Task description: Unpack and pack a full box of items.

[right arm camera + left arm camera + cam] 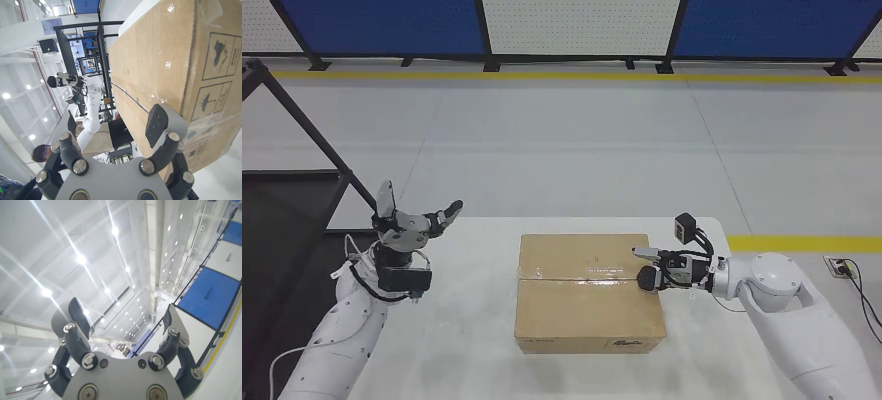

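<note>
**Item:** cardboard box, closed, at the centre of the white desk. The top flaps meet in a seam running from 9 to 3 o'clock, sealed under clear tape. Contents are hidden.

**Right hand**: at the box's 3 o'clock edge, level with the end of the seam. It is released, with fingers spread and nothing held. One pad lies just beside the box's top edge; whether it touches cannot be told.

**Left hand**: at 9 o'clock from the box and well apart from it, raised and pointing upward. It is released and empty.

**Step in hand (judged):** opening the box, barely begun, with the flaps shut and nothing unpacked.

**Handling note:**
- Work one fingertip into the 3 o'clock end of the seam.
- Part the tape along the line rather than prying a flap, which could tear the card or drag the box.
- Bring the left hand down to brace the 9 o'clock side against sliding.
- Fold the flaps out singly, toward 12 and 6 o'clock.
</note>
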Controlling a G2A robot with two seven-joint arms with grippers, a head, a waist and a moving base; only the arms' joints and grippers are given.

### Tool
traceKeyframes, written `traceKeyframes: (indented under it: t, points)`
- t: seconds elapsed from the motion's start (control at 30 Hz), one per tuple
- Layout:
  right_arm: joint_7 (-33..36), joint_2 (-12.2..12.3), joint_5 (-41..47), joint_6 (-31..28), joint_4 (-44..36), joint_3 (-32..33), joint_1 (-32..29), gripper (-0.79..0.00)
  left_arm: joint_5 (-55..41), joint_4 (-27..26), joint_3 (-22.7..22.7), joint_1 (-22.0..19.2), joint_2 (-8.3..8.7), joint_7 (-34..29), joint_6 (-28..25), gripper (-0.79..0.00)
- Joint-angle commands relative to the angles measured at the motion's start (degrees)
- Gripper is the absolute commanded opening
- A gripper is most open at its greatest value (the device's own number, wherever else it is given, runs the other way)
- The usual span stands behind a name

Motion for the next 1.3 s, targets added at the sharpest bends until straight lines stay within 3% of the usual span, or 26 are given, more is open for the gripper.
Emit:
traceKeyframes:
  t: [0.0, 0.17, 0.23, 0.4, 0.93, 1.0, 1.07, 1.13, 1.27]
  points:
    - [0.0, 0.0, 0.0, 0.0, 0.0, 0.0, 0.0, 0.0, -0.05, -3.92, -1.75, 4.69, 0.44, -3.79, 3.01, 0.0]
    - [0.0, 0.0, 0.0, 0.0, 0.0, 0.0, 0.0, 0.0, 4.93, -17.2, -6.51, 18.58, 1.89, -12.26, 11.1, 0.0]
    - [0.0, 0.0, 0.0, 0.0, 0.0, 0.0, 0.0, 0.0, 11.69, -21.68, -8.82, 24.47, 2.47, -18.81, 16.94, 0.0]
    - [0.0, 0.0, 0.0, 0.0, 0.0, 0.0, 0.0, 0.0, 18.93, -31.99, -11.39, 34.46, 2.73, -31.85, 19.73, 0.0]
    - [0.0, 0.0, 0.0, 0.0, 0.0, 0.0, 0.0, 0.0, 19.18, -32.62, -11.56, 35.16, 2.73, -32.96, 19.22, 0.0]
    - [0.0, 0.0, 0.0, 0.0, 0.0, 0.0, 0.0, 0.0, 19.73, -32.51, -12.45, 34.98, 2.66, -36.75, 17.48, 0.0]
    - [0.0, 0.0, 0.0, 0.0, 0.0, 0.0, 0.0, 0.0, 24.04, -31.21, -12.79, 35.77, 2.42, -40.7, 20.77, 0.0]
    - [0.0, 0.0, 0.0, 0.0, 0.0, 0.0, 0.0, 0.0, 31.79, -30.83, -11.08, 37.69, 1.51, -49.05, 25.95, 0.0]
    - [0.0, 0.0, 0.0, 0.0, 0.0, 0.0, 0.0, 0.0, 41.95, -32.01, -9.15, 41.98, 0.47, -59.52, 25.3, 0.0]
